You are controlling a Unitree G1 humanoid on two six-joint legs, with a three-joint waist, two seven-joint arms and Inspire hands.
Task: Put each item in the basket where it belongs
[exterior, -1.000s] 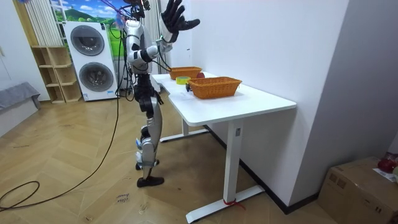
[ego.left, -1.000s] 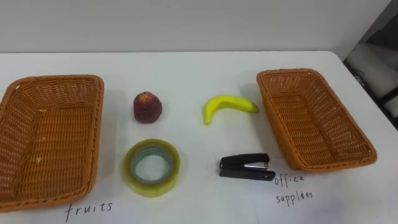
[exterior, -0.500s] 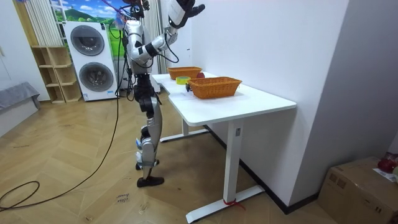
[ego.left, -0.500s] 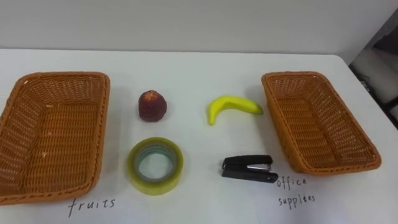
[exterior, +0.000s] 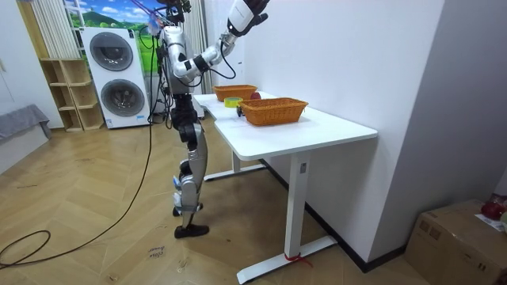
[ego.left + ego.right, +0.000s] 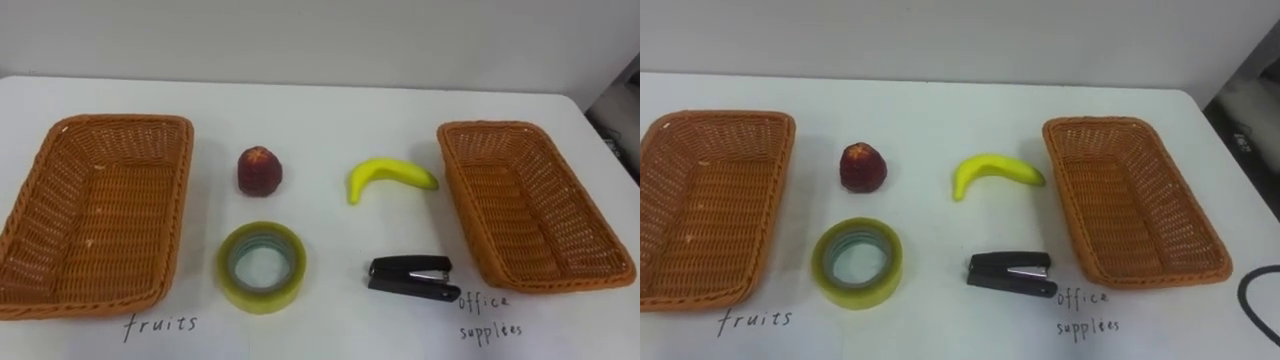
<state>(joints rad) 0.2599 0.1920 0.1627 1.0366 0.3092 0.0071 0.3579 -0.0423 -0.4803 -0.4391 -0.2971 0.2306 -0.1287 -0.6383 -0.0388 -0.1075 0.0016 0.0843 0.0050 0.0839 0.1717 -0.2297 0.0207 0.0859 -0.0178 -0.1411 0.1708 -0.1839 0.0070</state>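
While the robot stands at the long side of the table (image 6: 320, 110), its right hand (image 5: 252, 5) is up at about head height, at the top edge of the room view. Whether its fingers are spread or curled cannot be told. All 4 things lie on the table, well below that hand and apart from it. A red fruit (image 6: 259, 170) and a banana (image 6: 390, 177) are in the far row, with a tape roll (image 6: 263, 266) and a stapler (image 6: 412, 278) nearer the robot. They lie between 2 wicker baskets, the left basket (image 6: 100, 220) and the right basket (image 6: 520, 215), outside both.
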